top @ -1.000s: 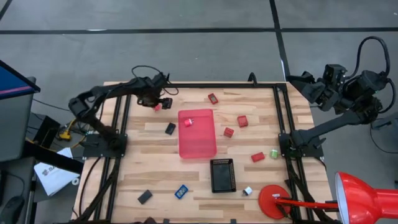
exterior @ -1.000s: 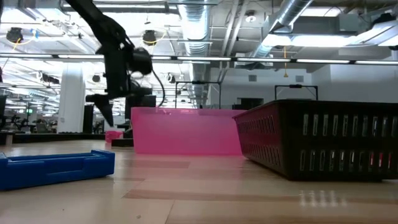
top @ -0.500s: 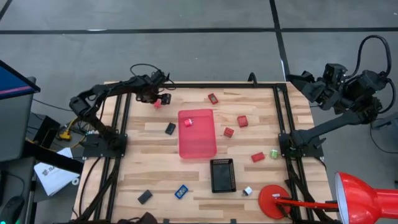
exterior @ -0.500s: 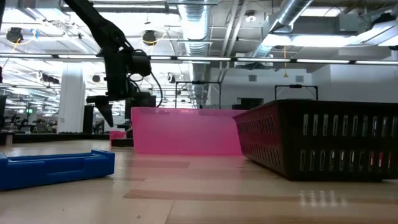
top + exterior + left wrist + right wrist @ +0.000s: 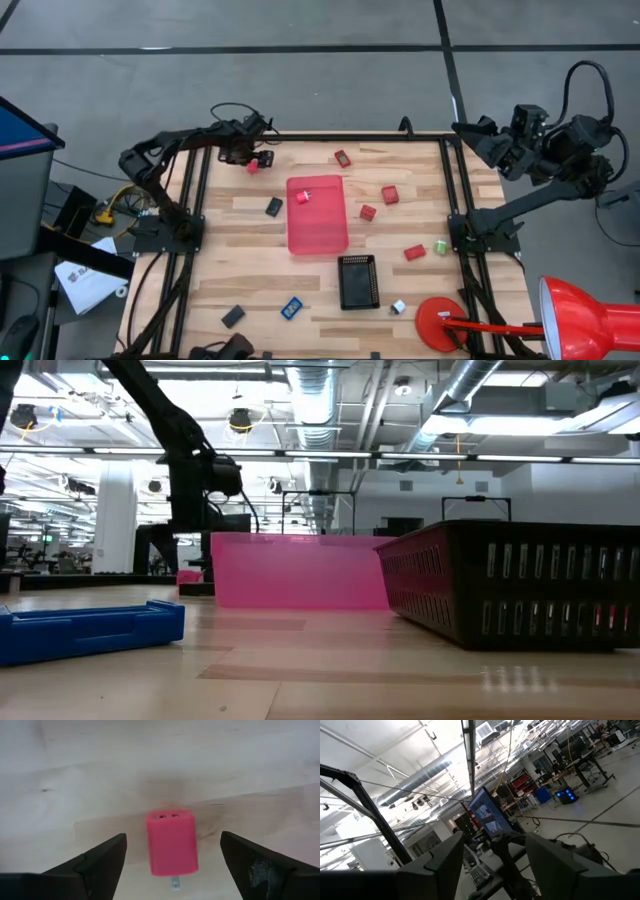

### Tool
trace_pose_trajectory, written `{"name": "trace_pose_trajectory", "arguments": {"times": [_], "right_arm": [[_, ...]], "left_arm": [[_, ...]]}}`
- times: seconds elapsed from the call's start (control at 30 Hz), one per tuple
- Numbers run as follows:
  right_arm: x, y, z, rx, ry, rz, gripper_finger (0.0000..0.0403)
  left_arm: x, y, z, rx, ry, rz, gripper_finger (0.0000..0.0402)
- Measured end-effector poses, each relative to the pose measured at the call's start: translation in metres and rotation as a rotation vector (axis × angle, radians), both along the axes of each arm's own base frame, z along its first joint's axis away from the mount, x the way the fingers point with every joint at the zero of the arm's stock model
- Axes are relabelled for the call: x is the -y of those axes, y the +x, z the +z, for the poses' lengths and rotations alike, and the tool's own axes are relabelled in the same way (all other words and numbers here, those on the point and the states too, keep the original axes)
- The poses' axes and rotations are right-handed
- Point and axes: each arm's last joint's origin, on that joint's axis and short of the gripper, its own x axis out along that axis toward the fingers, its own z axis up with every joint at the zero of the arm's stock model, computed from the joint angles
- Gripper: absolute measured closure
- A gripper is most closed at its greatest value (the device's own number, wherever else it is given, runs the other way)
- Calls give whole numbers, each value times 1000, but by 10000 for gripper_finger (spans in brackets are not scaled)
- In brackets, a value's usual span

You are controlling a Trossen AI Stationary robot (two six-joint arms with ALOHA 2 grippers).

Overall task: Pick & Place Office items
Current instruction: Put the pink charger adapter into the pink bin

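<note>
My left gripper (image 5: 252, 160) (image 5: 172, 836) hangs open near the table's far left corner, pointing down. Its fingers stand on either side of a small pink-red blocky piece (image 5: 171, 841) (image 5: 253, 167) that lies flat on the wood, with a gap on each side. In the low view the gripper (image 5: 180, 550) hangs just above that piece (image 5: 187, 575). Other pieces lie scattered: red ones (image 5: 343, 157) (image 5: 390, 194) (image 5: 414, 252), black ones (image 5: 274, 206) (image 5: 233, 316), a blue one (image 5: 291, 307), a green one (image 5: 441, 246) and a silvery-white one (image 5: 398, 306). One red piece (image 5: 302, 197) lies in the pink tray (image 5: 322, 228). My right gripper (image 5: 478, 135) (image 5: 495, 845) waits open beyond the far right corner.
The black grid tray (image 5: 358, 281) sits nearer than the pink tray, toward the near edge. A red desk lamp (image 5: 440, 325) stands at the near right corner. Black frame rails (image 5: 200, 200) run along the table's left and right sides. In the low view the blue piece (image 5: 90, 628) is nearest.
My left gripper has moved a little toward the far edge and come down, so that its open fingers now stand on either side of the pink-red piece. My right arm has shifted slightly toward the table's left, still off the table.
</note>
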Motion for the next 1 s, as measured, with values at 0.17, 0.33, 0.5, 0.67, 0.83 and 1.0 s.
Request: {"name": "trace_pose_trajectory", "arguments": {"times": [0.17,0.33,0.5,0.67,0.83,1.0], "right_arm": [[0,1,2,14,1,-1,195],[0,1,3,26,4,1,195],[0,1,3,27,5,3,195],[0,1,3,26,3,2,195],[0,1,3,25,0,1,195],[0,1,3,25,-1,2,195]], "left_arm": [[-3,3,-14,-14,-36,18,99],[-5,5,-22,-11,-52,17,133],[-6,6,-23,2,-48,43,174],[-9,7,-21,33,-24,41,212],[-9,9,-15,86,-12,23,254],[-7,14,-4,181,-5,-52,253]]}}
